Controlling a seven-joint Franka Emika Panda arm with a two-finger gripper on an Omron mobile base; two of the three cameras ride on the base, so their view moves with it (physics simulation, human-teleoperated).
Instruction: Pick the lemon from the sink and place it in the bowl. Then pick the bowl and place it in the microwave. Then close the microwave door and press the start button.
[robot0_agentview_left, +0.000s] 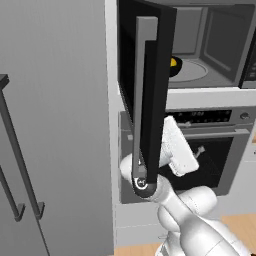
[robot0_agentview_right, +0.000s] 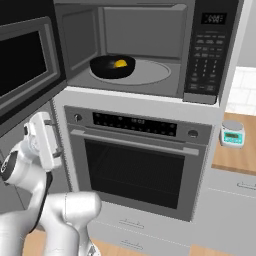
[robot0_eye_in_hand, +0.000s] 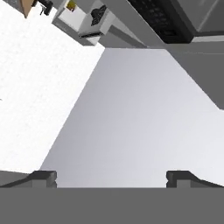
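Observation:
The microwave (robot0_agentview_right: 150, 30) stands open, and the black bowl (robot0_agentview_right: 111, 67) sits at the left of its glass turntable (robot0_agentview_right: 150, 74) with the lemon (robot0_agentview_right: 120, 63) inside it. In the left base view the bowl (robot0_agentview_left: 176, 68) and lemon (robot0_agentview_left: 173, 62) peek out from behind the microwave door (robot0_agentview_left: 150, 100), which is swung out and seen edge-on. The same door (robot0_agentview_right: 25, 65) fills the upper left of the right base view. My gripper (robot0_agentview_right: 42, 117) points upward just below the door's lower edge, in front of the oven. Its fingers (robot0_eye_in_hand: 43, 177) are spread wide, open, with nothing between them.
The button panel (robot0_agentview_right: 207, 55) is on the microwave's right side. The larger oven (robot0_agentview_right: 135, 165) with a bar handle sits directly below. A small kitchen scale (robot0_agentview_right: 232, 134) rests on a wooden counter at the right. A tall grey cabinet (robot0_agentview_left: 50, 125) with long handles stands to the left.

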